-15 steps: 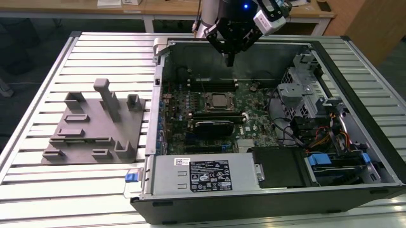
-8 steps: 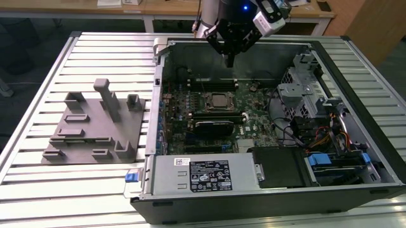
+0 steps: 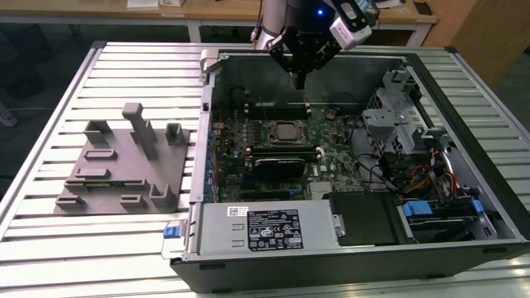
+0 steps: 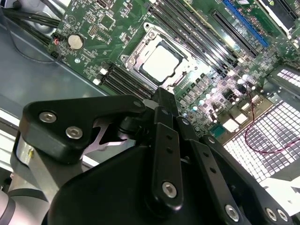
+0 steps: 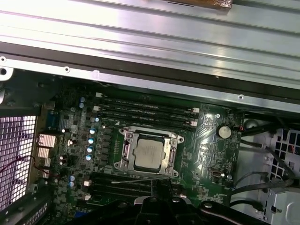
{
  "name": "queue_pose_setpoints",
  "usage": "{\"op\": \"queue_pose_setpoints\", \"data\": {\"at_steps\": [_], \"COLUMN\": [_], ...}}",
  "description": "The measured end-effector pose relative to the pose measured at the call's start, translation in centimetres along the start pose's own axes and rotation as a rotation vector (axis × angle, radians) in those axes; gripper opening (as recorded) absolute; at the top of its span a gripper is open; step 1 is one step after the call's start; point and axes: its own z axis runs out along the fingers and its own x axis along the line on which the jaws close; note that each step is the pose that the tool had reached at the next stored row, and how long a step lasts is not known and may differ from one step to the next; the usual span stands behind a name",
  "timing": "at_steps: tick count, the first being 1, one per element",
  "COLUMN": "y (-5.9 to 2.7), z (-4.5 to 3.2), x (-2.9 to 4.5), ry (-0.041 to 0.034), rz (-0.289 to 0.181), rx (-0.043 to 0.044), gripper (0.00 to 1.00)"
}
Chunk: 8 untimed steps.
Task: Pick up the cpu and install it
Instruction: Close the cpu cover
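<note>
Claw [image 3: 299, 82] clenched, empty, above case [image 3: 348, 264]; both wrist views show cpu [image 5: 149, 156] seated in socket [image 5: 124, 157].

ext: high oblique, whole case [image 3: 356, 264] | both wrist views: near, down at shared cpu [image 5: 147, 155]

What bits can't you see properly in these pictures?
- Second wrist view: the gripper hides part of the motherboard near the cpu.
- Exterior view: the arm is cut off by the top edge.
- First wrist view: the cpu's markings are too small to make out.
</note>
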Motion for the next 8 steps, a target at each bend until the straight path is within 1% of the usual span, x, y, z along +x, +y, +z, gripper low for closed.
{"op": "queue_pose_setpoints", "data": {"at_steps": [8], "y": [0.00], "z": [0.34], "x": [0.01], "ry": [0.0000], "rz": [0.000], "rx": [0.0000], "gripper": [0.11]}}
